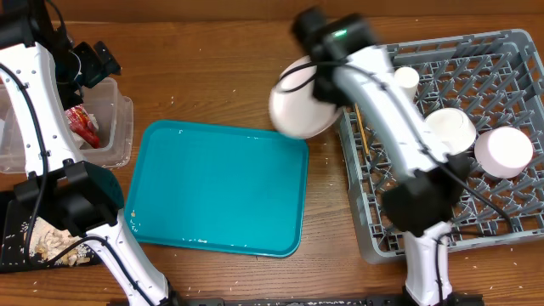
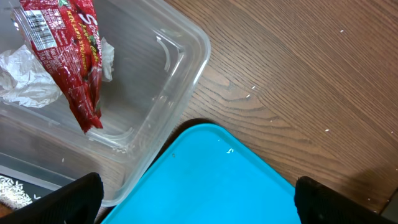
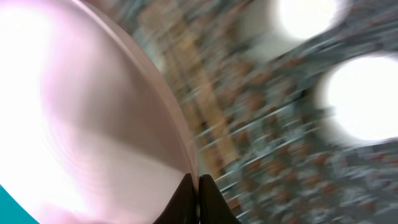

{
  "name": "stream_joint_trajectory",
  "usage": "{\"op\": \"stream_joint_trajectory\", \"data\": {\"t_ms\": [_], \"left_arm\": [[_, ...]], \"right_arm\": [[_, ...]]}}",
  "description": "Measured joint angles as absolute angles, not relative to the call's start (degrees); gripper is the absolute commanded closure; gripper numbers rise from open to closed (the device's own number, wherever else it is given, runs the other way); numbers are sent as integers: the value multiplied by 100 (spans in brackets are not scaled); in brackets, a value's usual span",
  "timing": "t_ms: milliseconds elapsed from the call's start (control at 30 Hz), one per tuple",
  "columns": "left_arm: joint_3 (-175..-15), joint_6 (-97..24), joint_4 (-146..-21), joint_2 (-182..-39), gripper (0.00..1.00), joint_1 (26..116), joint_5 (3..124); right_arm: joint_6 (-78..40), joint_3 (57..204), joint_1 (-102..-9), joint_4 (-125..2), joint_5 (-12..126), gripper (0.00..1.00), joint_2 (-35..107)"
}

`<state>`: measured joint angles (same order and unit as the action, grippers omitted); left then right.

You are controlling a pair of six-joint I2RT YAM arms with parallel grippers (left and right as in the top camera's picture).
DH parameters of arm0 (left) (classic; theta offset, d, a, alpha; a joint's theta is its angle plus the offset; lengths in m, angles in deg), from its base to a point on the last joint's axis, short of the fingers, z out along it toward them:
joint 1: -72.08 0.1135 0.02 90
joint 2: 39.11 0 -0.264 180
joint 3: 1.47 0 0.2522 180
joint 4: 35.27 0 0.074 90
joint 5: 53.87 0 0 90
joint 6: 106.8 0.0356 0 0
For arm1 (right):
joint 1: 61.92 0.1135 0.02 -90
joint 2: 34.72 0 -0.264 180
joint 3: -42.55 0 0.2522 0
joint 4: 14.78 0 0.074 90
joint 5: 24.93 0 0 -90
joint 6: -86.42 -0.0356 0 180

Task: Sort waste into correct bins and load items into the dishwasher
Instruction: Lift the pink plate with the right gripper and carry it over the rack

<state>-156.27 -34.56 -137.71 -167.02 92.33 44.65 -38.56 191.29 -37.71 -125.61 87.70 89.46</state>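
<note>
My right gripper [image 3: 199,194] is shut on the rim of the pale pink plate [image 3: 93,124]. It holds the plate [image 1: 299,109] tilted in the air at the left edge of the grey dish rack [image 1: 510,229]. The rack holds a white cup [image 1: 406,78], a white bowl [image 1: 450,127], a small white dish [image 1: 503,151] and wooden chopsticks [image 1: 360,136]. My left gripper [image 2: 199,208] is open and empty over the corner of the teal tray, beside the clear tub [image 2: 180,68]. The tub holds the red wrapper [image 2: 68,50] and the white tissue [image 2: 25,78]. Rice scraps [image 1: 51,240] lie on the black tray [image 1: 13,255]. I see no carrot.
The teal serving tray [image 1: 221,187] lies in the middle of the wooden table, between the tub [image 1: 119,127] and the rack. The right wrist view is motion-blurred. Both arms' bases stand at the front edge.
</note>
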Motion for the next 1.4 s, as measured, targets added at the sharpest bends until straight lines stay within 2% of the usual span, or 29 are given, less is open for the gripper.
{"op": "stream_joint_trajectory", "data": {"t_ms": [133, 233, 633, 967, 1267, 1367, 1400], "left_arm": [[-15627, -3458, -13771, -16702, 0, 9233, 4462], [-15627, -3458, -13771, -16702, 0, 9233, 4462], [-15627, -3456, -13771, -16702, 0, 9233, 4462], [-15627, -3458, -13771, -16702, 0, 9233, 4462], [-15627, -3456, -13771, -16702, 0, 9233, 4462], [-15627, -3456, -13771, -16702, 0, 9233, 4462], [-15627, -3456, -13771, -16702, 0, 9233, 4465]], "right_arm": [[-3587, 19232, -4648, -12568, 9631, 96, 8388], [-3327, 19238, -4923, -12529, 9857, 96, 8412], [-2743, 18886, -5190, -11589, 10718, 96, 8425], [-2127, 18065, -5288, -10824, 10434, 96, 8438], [-1996, 17464, -5249, -10664, 10888, 96, 8480], [-2015, 17464, -5113, -10769, 10945, 91, 8480], [-2048, 17464, -5041, -10791, 10963, 83, 8480]]}}
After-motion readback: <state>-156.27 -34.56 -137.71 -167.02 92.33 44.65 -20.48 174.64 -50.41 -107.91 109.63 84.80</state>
